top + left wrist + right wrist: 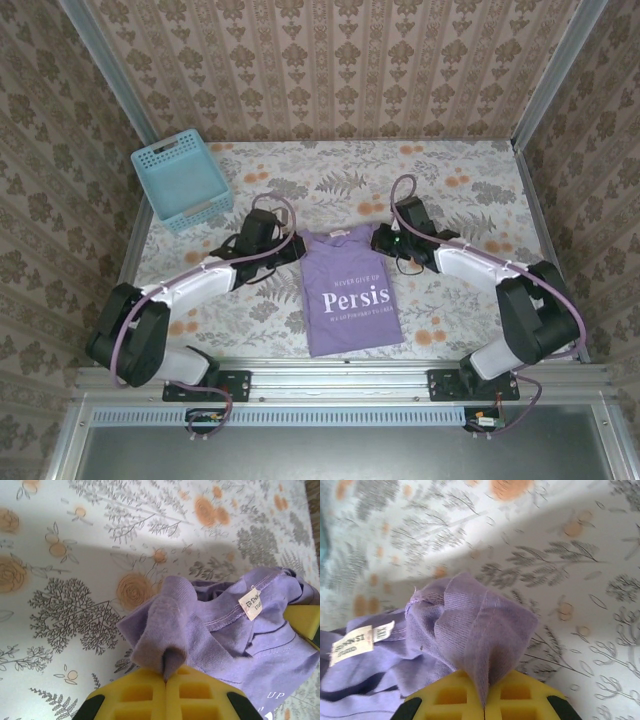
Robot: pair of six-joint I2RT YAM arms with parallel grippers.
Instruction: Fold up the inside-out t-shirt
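Setting: robot test cell, lab-type, dressed to look like a home room. Evidence: bare aluminium frame posts point(108, 75) at the corners; damask-patterned wall panels point(340, 60); bench point(470, 170) under a floral cover; left arm point(200, 285) and right arm point(470, 265) bolted to a metal rail point(340, 385) at the near edge.

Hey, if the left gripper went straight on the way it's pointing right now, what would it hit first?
The t-shirt fold the left gripper pinches; beyond it, likely the floral tabletop, though depth is unclear.
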